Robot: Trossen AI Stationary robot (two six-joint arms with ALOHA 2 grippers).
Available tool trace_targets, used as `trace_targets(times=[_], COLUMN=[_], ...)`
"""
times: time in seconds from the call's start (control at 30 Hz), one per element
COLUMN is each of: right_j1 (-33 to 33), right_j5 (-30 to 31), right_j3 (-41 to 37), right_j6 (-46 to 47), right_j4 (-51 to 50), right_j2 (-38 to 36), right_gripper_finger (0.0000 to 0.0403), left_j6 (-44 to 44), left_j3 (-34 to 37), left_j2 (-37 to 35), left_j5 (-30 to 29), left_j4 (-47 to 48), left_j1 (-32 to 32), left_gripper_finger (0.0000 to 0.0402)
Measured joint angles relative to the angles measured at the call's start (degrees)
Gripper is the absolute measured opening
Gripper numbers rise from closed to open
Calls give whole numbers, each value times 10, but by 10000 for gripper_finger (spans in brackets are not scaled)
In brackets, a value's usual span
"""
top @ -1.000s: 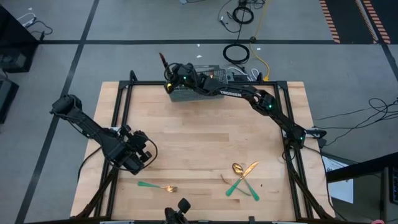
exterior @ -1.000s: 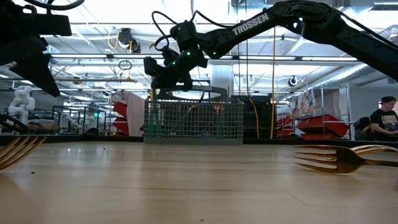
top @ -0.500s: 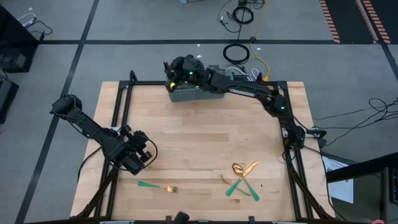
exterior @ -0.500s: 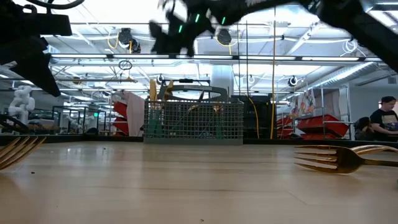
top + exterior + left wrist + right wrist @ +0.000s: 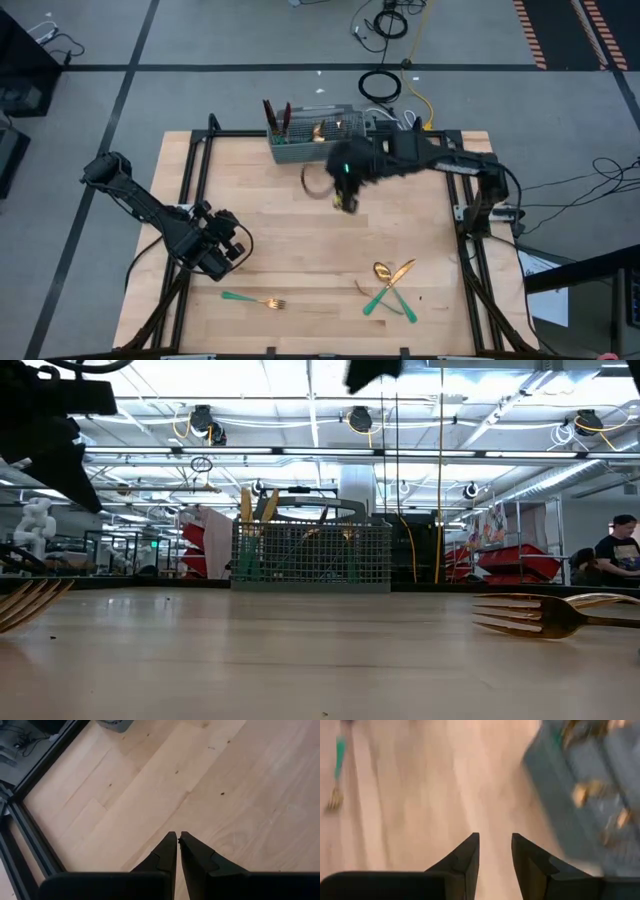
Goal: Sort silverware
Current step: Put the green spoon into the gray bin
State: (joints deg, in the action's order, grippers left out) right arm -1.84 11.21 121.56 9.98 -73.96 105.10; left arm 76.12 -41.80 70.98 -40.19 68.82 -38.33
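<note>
Waiting over bare wood well to the left of the caddy basket (image 5: 318, 137), the left end effector (image 5: 177, 840) has its fingers pressed together with nothing between them. Nearer the front edge of the table (image 5: 300, 230) than the basket, a lone fork (image 5: 254, 300) lies flat, teal handle pointing left, gold tines right. The grey mesh basket stands at the table's far edge, holding upright silverware (image 5: 256, 507) whose gold heads rise above its rim. Just in front of the basket and slightly to its right, the right end effector (image 5: 493, 851) hangs over the wood, fingers parted and empty. Far forward and right of the basket, three crossed pieces (image 5: 391, 287) lie in a small pile: gold heads, slim teal handles.
</note>
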Motion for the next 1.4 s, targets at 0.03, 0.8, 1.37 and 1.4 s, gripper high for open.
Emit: trace_targets(times=[0.03,0.8,1.37,1.4], right_j1=[18,242,323,323], right_j5=[7,-141,-140,-138], right_j3=[0,-398,-556,-562], right_j6=[24,570,768,772], right_j4=[-38,22,225,229], right_j2=[0,-48,-83,-83], right_gripper_finger=[105,139,167,167], left_j6=[0,-5,-5,-5], left_j3=[0,0,0,0], left_j2=[0,0,0,0], left_j5=[-2,-7,-5,-5], left_j4=[-1,-11,-9,-9], left_j1=[0,0,0,0], left_gripper_finger=[32,32,32,32])
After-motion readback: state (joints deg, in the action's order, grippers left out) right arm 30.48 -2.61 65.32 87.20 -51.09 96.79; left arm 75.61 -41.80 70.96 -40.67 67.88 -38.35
